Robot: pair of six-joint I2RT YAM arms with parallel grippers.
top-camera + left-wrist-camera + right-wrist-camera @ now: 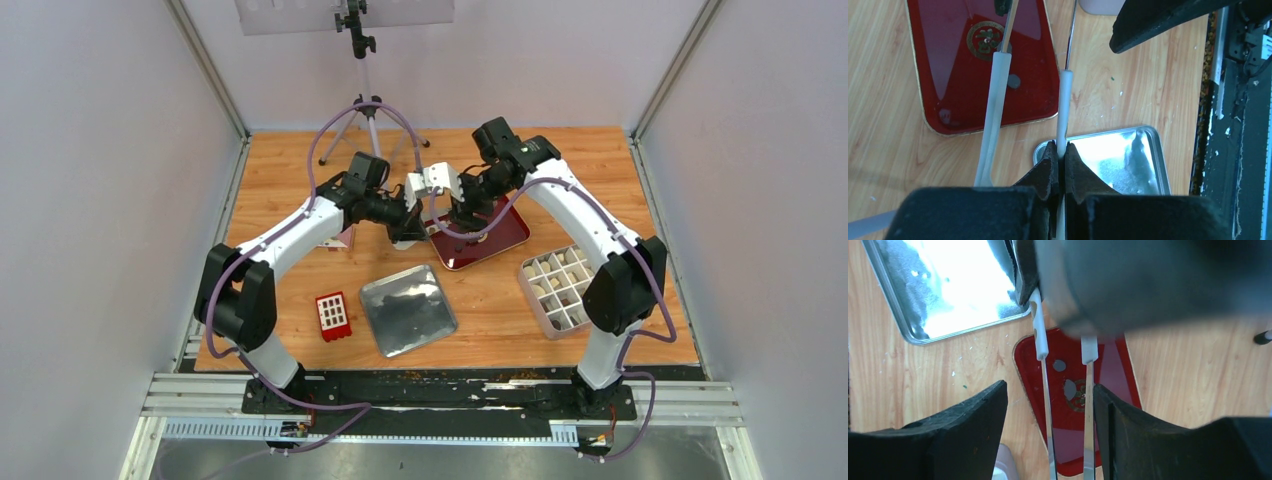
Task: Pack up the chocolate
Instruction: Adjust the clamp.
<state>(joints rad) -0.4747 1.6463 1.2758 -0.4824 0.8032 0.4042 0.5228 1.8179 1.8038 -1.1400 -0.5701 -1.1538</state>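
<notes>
- Hovering nose to nose over the red tray, the two arms met in the middle of the table, and everything hung on the tongs.
- The left gripper was clamped tight on one white-sleeved leg of the tongs. The other leg hung free just beside it, outside the grip.
- The right gripper stood spread wide with both metal blades running between its fingers. As far as its wrist view showed, neither finger touched them.
- My read: this was a hand-over, or a shared hold, of the tongs.
- To do it well, the right gripper should close squarely across both blades so they press together evenly. The left should keep its bite until the right has a firm one.
- A crooked squeeze would likely twist the tongs or drop them onto the tray.
- The chocolate was nowhere near the action. Cream pieces sat in the cells of the divided box by the right arm's elbow, well apart from both grippers.
- Dark pieces I could not pick out for sure in the box.
- Two small dim spots showed on the red tray under the blades, and I could not tell whether they were chocolate.
- The silver tray lay nearer the bases, between the arms.
</notes>
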